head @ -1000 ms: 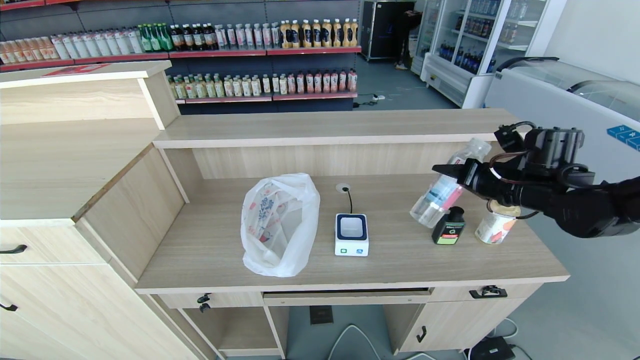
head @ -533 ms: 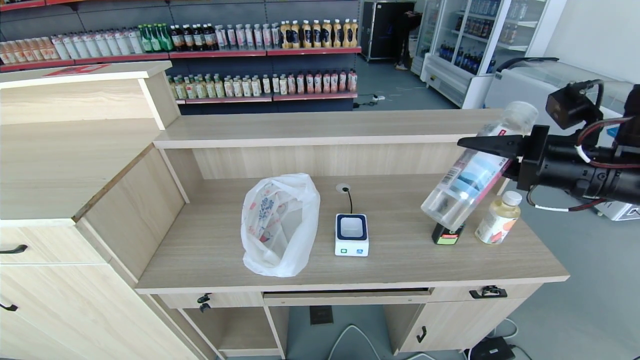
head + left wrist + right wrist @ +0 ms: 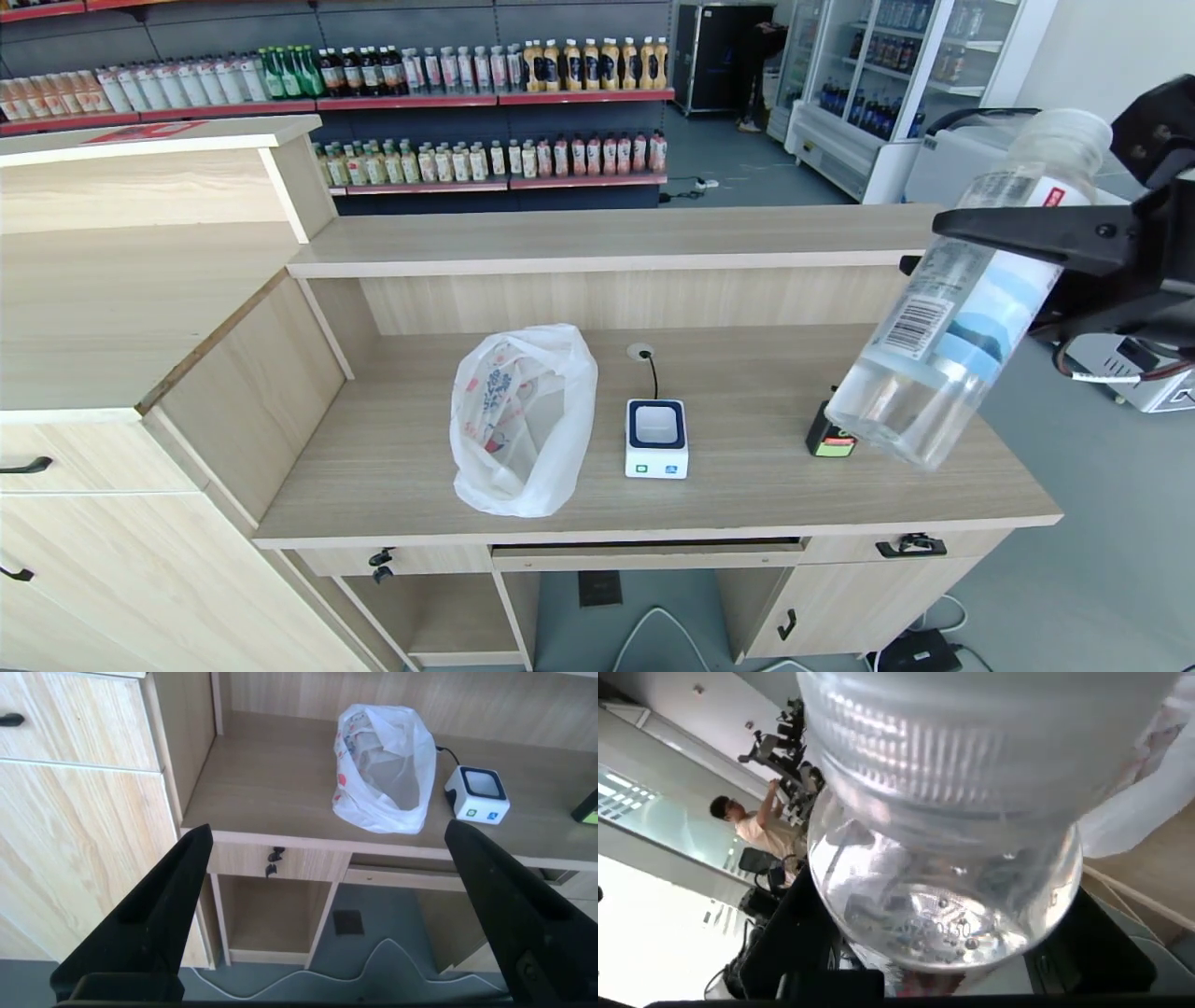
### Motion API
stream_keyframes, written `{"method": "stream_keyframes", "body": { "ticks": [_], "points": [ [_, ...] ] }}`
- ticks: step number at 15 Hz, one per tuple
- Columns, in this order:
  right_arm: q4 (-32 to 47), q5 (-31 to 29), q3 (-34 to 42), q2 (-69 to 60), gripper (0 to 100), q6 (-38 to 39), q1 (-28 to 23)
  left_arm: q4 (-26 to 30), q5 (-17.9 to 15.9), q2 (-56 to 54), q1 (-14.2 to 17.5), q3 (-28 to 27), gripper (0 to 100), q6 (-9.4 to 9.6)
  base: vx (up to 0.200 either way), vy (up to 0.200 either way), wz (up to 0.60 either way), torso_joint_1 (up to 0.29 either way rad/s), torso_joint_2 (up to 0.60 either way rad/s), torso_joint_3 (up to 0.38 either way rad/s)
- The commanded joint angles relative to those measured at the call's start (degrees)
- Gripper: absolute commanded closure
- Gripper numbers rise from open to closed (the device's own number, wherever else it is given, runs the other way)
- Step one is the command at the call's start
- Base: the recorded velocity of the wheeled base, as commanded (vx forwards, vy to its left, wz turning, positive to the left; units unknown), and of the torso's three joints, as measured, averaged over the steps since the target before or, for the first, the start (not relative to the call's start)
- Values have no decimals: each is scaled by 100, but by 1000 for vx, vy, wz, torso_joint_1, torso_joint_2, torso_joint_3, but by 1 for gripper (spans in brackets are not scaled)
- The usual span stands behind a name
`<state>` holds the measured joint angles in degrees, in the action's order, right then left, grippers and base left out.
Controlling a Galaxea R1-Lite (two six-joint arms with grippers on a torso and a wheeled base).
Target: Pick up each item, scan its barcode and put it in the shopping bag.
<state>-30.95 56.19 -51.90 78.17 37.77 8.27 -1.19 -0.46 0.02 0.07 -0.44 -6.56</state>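
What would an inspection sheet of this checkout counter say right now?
Surface: wooden counter, level.
Job's things: white shopping bag open, left of the scanner; clear water bottle held tilted above the counter's right end, barcode showing; small black bottle partly hidden behind it.
Clutter: nothing seen.
Grippers: right gripper shut on the water bottle; left gripper open, away from the counter.
Cables: scanner cable runs back into a hole.
Surroundings: drink shelves, glass-door fridges behind.

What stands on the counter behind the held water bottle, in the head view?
A small black bottle; just its left side shows past the water bottle. Anything else there is covered.
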Motion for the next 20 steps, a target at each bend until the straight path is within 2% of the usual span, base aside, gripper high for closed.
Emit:
{"method": "stream_keyframes", "body": {
  "ticks": [1, 7, 10, 15, 20],
  "points": [
    [-7, 279, -101, -161, 100, 178, 140, -4, 2, -2, 1, 0, 0, -3, 0, 0, 0, 0, 0, 0],
    [-306, 375, -225, -161, 100, 363, 940, -4, 2, -2, 1, 0, 0, -3, 0, 0, 0, 0, 0, 0],
    [-596, 595, -225, -126, 100, 477, 1107, -4, 2, -2, 1, 0, 0, -3, 0, 0, 0, 0, 0, 0],
    [-2073, 894, -110, 331, 100, 592, 1406, -4, 2, -2, 1, 0, 0, -3, 0, 0, 0, 0, 0, 0],
    [-2996, 929, -75, 392, 100, 1646, 1573, -4, 2, -2, 1, 0, 0, -3, 0, 0, 0, 0, 0, 0]
  ]
}}
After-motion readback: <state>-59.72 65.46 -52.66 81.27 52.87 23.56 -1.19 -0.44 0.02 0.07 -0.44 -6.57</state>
